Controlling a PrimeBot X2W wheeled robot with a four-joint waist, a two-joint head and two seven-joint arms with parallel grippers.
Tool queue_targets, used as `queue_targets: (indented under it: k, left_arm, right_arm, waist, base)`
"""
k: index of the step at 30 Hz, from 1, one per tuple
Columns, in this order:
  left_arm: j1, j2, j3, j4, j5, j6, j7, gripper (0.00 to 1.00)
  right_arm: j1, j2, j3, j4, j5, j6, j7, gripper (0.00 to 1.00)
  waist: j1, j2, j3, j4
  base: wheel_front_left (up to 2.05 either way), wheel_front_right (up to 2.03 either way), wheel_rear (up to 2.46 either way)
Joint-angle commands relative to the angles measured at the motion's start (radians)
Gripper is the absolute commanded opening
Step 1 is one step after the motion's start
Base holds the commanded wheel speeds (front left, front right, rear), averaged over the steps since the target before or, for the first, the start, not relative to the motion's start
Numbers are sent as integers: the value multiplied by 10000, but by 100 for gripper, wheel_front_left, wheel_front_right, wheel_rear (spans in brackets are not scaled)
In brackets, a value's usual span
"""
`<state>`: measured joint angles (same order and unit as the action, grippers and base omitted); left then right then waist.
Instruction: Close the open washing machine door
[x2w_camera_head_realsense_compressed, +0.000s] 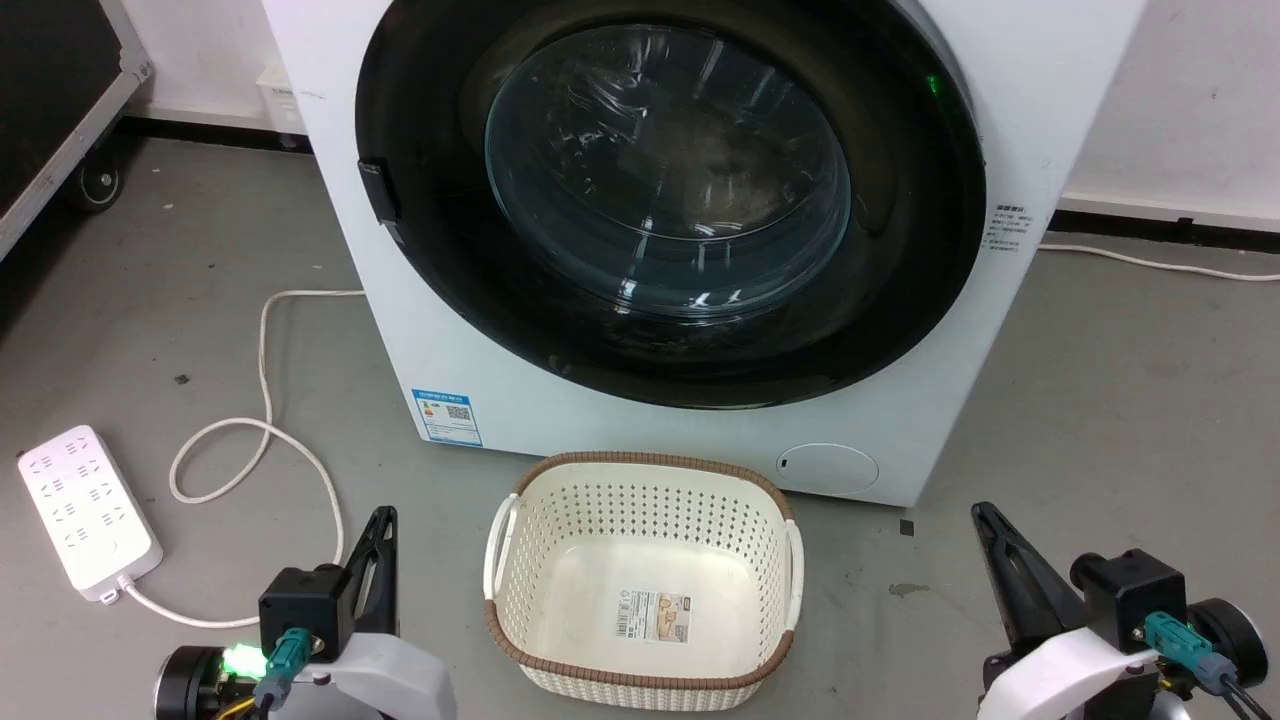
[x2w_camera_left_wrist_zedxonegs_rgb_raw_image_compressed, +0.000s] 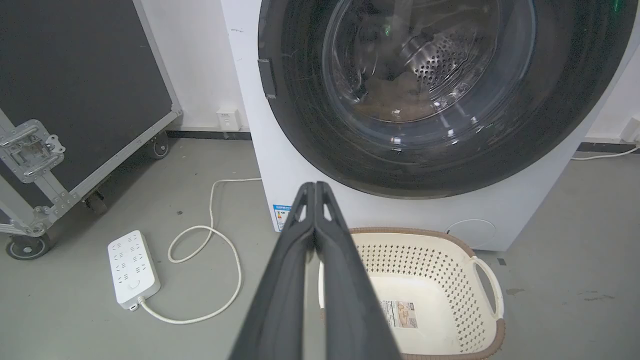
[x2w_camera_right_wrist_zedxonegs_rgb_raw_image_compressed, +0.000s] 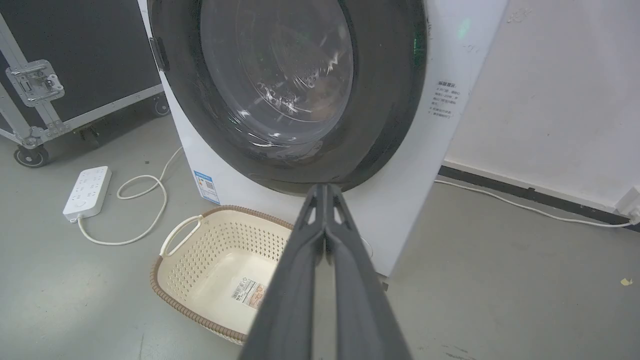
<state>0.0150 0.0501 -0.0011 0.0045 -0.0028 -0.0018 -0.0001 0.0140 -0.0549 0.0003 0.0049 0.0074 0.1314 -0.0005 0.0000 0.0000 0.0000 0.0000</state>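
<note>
— So, where does the door stand for you?

— Your large round glossy black washing machine door, with its bulging clear glass window, lies flat against the front of the white front-loading washing machine. Its rim meets the white panel as far round as the frames reach. You cannot tell whether its catch has engaged, and the machine's top is cut off in every view.

— And inside?

— Reflections blur the glass. From the left wrist you can make out steel perforations and something brownish behind the bowl, too vague to name.

— The tools?

— Both are clenched on nothing. The left gripper has its two dark fingers pressed together, tips seen against the door's lower edge but apart from it. The right gripper looks the same. In the head view each sits low in its own corner, partly cut off. Between them a cream perforated plastic basket with a brown woven rim stands on the grey floor, just before the machine.
</note>
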Motion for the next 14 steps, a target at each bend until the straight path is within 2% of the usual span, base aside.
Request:
queue_targets:
  k: [1,14]
  left_arm:
    - [-150,1,11,-45,28,18,1,0]
    - [-150,1,11,-45,28,18,1,0]
  right_arm:
    - [-140,47,-3,-49,-74,-7,5,0]
    - [-140,47,-3,-49,-74,-7,5,0]
  waist:
    - [0,0,0,0]
    - [0,0,0,0]
  base:
    - [0,0,0]
    - [0,0,0]
